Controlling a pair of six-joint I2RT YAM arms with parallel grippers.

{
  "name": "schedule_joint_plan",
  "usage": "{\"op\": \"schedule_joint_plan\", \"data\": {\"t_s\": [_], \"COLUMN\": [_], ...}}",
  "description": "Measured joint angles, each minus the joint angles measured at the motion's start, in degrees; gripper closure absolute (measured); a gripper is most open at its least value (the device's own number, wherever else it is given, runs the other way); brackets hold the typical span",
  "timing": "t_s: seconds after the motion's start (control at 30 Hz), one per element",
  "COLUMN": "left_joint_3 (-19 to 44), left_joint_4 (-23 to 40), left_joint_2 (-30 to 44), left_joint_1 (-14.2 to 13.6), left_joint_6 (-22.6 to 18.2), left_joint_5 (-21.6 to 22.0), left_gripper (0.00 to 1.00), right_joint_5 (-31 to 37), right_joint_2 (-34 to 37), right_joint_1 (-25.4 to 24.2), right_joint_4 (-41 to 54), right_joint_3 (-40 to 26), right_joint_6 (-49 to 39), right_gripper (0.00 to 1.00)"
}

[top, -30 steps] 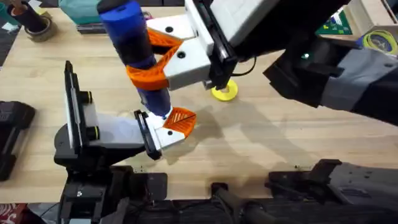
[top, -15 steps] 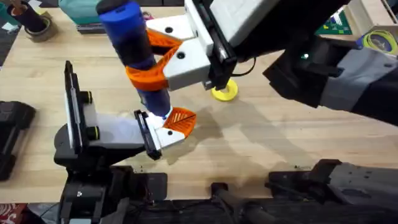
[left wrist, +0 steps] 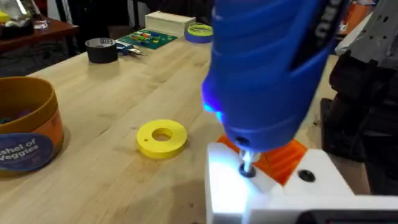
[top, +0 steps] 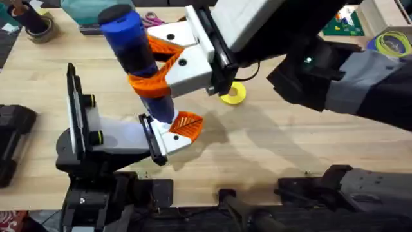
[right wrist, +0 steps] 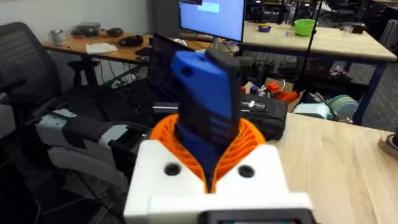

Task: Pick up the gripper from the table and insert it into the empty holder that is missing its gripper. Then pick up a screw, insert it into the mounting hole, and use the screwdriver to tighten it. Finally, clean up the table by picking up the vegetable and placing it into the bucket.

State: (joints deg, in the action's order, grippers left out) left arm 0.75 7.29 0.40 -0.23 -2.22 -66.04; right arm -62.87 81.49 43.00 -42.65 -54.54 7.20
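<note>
Here the screwdriver (top: 136, 61) stands near-upright, tip down.

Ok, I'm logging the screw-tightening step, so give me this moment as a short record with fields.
stage: tightening the screw
right pincer: shut on the screwdriver, held upright
screwdriver tip: down on the white holder, where its light falls
gripper: seated in that holder
yellow ring: loose on the table
bucket: on the table, beside the ring

Bucket (left wrist: 28, 134) cut off at edge; screwdriver (left wrist: 267, 68) top cropped, blurred.
</note>
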Motion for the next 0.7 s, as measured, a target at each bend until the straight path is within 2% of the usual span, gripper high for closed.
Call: {"op": "schedule_joint_plan", "data": {"t_s": [0.7], "left_joint_3": [0.00], "left_joint_4": [0.00], "left_joint_2": [0.00], "left_joint_1": [0.00], "left_joint_6": [0.00], "left_joint_5": [0.00], "left_gripper": [0.990], "right_joint_5": [-1.03], "right_joint_2": [0.00], "right_joint_1": [-0.39], "right_joint_4": [0.14], "right_joint_3": [0.00], "right_joint_6": [0.00], "right_gripper": [0.980]}}
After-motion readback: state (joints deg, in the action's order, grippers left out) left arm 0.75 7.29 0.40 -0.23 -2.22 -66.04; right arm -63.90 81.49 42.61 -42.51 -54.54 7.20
